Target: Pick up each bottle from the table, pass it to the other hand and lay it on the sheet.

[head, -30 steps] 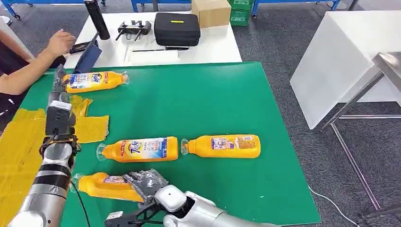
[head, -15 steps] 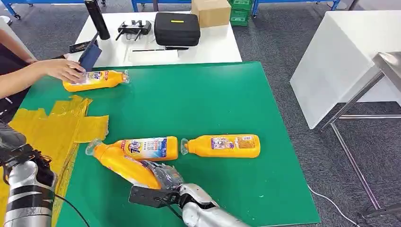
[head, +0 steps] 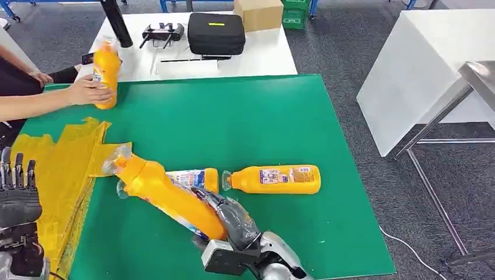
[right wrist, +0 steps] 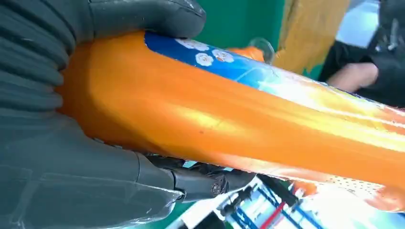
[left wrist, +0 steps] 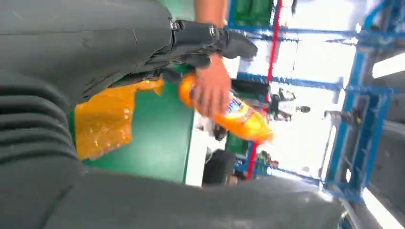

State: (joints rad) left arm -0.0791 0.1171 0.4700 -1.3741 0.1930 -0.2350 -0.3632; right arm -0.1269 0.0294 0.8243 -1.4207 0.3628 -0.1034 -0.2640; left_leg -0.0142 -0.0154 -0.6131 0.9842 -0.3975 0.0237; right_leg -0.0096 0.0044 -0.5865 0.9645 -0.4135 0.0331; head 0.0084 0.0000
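Right hand [head: 233, 219] has its fingers [right wrist: 143, 16] wrapped round a bottle [head: 169, 198], holding it up at a tilt. Left hand [head: 17, 195] is raised, fingers straight, spread, holding nothing.

Head view high, facing down; wrist views close; shared green table [head: 280, 116]

I'm standing in what looks like a lab or workshop. Grey carpet [head: 344, 52] runs under a green-topped table [head: 262, 122]. At my 12 o'clock a white bench [head: 257, 55] holds a black case [head: 216, 34] and a cardboard box [head: 260, 13]; blue metal frames [left wrist: 356, 109] and green crates [head: 295, 14] stand beyond.
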